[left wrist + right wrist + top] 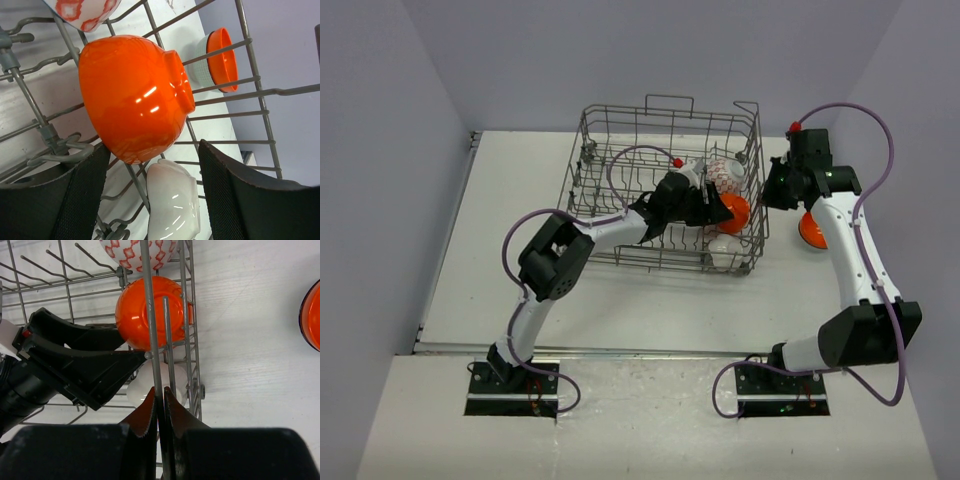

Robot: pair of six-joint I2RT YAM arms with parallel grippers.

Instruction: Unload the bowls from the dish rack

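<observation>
The grey wire dish rack (665,112) stands at the back middle of the table. At its right end an orange bowl (735,211) lies on its side between a white bowl with a red pattern (724,172) and a plain white bowl (725,250). My left gripper (710,208) reaches into the rack and is open. In the left wrist view the orange bowl (132,95) sits just ahead of the fingertips, and the white bowl (172,200) lies below them. My right gripper (159,392) is shut on the top rail of the rack's right wall (150,315).
A second orange bowl (810,232) rests on the table right of the rack, partly behind my right arm. It also shows through the wires in the left wrist view (222,60). Rack tines (30,100) stand close beside my left fingers.
</observation>
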